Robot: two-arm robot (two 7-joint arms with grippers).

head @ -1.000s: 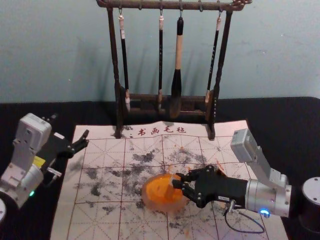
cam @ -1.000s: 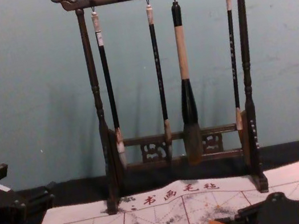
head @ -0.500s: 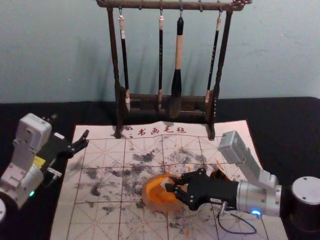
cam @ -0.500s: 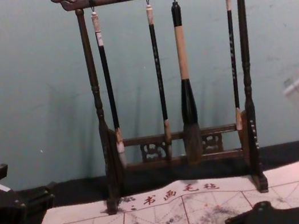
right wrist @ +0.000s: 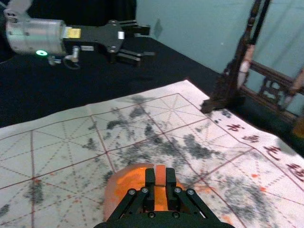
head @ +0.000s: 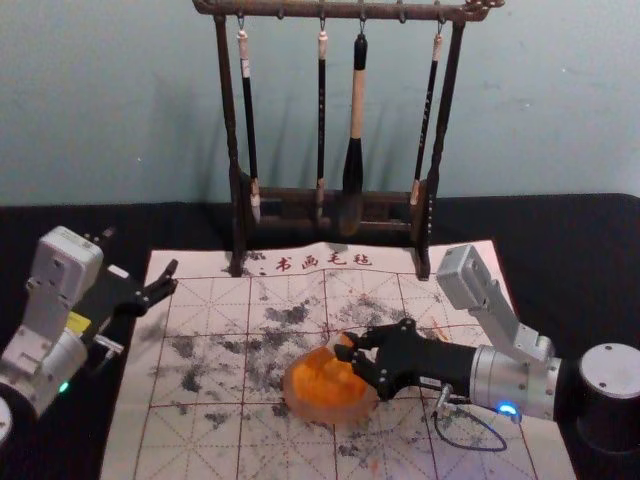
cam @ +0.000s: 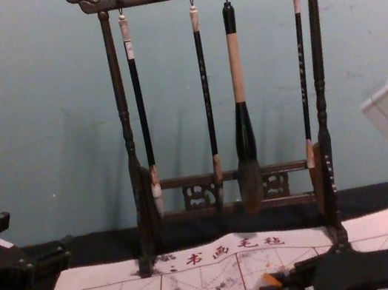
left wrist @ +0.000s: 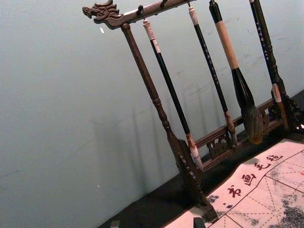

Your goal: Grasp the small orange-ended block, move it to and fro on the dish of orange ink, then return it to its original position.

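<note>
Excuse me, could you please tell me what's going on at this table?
The robot's right gripper holds a small orange-ended block at the far side of a dish of orange ink, seemingly working it in the ink; whether it touches, I can't tell. The block is not yet put back. The left gripper is parked open off the mat's left side.

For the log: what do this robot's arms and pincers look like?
The left pincer and right pincer are black, each on a silver wrist with a boxy grey housing. The left side has a yellow label and green light; the right, a blue light and dark looping cable.
</note>
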